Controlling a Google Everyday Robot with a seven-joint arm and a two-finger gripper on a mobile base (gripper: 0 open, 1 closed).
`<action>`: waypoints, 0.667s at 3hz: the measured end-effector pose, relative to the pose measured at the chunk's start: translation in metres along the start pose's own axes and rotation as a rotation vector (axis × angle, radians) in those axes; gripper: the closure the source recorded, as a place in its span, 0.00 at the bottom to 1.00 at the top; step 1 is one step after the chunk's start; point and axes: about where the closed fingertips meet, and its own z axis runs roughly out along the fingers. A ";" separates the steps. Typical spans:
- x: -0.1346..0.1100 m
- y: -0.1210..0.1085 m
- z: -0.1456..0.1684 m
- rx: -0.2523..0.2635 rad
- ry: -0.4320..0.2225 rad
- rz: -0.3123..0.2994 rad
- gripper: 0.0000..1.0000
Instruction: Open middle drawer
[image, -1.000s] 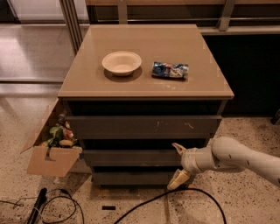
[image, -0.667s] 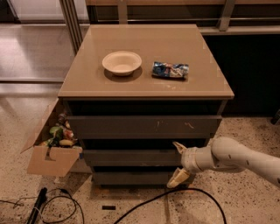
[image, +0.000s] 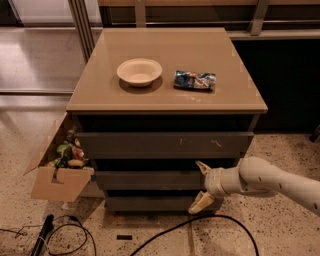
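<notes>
The middle drawer (image: 150, 180) is a plain dark grey-brown front between the larger scratched top front (image: 165, 145) and the narrow bottom front (image: 150, 203) of the cabinet. It looks closed, flush with the others. My gripper (image: 201, 186) is at the right part of the middle drawer front, reaching in from the right on a pale arm. Its fingers are spread open, the upper fingertip (image: 201, 165) at the drawer's top edge and the lower fingertip (image: 198, 206) down by the bottom drawer. It holds nothing.
A white bowl (image: 139, 71) and a blue drink can (image: 195, 80) lie on the tan cabinet top (image: 100, 95). An open cardboard box (image: 57, 172) with items stands left of the cabinet. Black cables (image: 165, 235) run over the speckled floor in front.
</notes>
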 end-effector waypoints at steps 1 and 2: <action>0.001 -0.004 0.007 0.019 -0.005 -0.013 0.00; 0.012 -0.005 0.019 0.027 0.003 -0.001 0.00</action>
